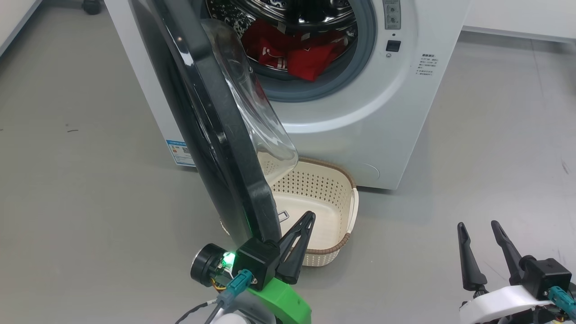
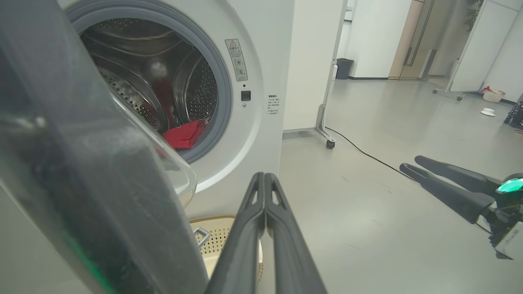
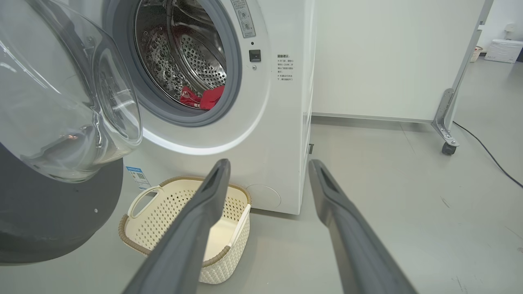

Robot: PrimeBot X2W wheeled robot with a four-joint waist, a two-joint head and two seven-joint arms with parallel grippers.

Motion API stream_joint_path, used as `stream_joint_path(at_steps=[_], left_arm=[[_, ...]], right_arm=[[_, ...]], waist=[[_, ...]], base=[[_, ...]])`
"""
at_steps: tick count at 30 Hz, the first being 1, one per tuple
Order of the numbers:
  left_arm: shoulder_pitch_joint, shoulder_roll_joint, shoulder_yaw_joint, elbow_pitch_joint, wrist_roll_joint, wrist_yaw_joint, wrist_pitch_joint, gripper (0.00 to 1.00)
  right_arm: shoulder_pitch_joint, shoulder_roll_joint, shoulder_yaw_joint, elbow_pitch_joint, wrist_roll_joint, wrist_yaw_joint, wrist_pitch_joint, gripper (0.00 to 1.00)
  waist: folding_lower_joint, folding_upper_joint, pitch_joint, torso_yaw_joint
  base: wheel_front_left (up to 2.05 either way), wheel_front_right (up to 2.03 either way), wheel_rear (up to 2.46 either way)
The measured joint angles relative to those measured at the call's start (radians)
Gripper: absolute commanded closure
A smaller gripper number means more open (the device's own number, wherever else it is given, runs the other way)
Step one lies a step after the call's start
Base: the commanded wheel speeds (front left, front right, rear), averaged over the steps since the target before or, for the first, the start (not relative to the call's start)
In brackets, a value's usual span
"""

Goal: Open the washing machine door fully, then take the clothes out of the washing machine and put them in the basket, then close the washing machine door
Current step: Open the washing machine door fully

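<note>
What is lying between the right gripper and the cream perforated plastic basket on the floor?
Nothing but bare grey floor separates the right gripper from the cream perforated plastic basket, as the head view shows.

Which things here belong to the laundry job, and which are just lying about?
Job: washing machine, door, red clothes, cream basket.
Lying about: floor cable, wheeled stand leg, dark bin.
</note>
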Motion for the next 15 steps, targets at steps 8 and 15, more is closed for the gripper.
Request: stream_joint_path(at_steps=[8,15], left_arm=[[0.0,0.0,0.026,0.037,0.0,0.002,-0.006,1.0],[0.0,0.0,0.04,0.062,-0.003,0.009,-0.022,1.0]], right_arm=[[0.0,0.004,-0.007,0.001,0.0,0.009,0.0,0.0],[0.0,0.008,-0.011,0.001,0.0,0.01,0.0,0.0]], waist=[[0.0,0.0,0.005,0.0],[0.0001,0.0,0.01,0.006]], base=[[0.0,0.0,0.0],[0.0,0.0,0.0]])
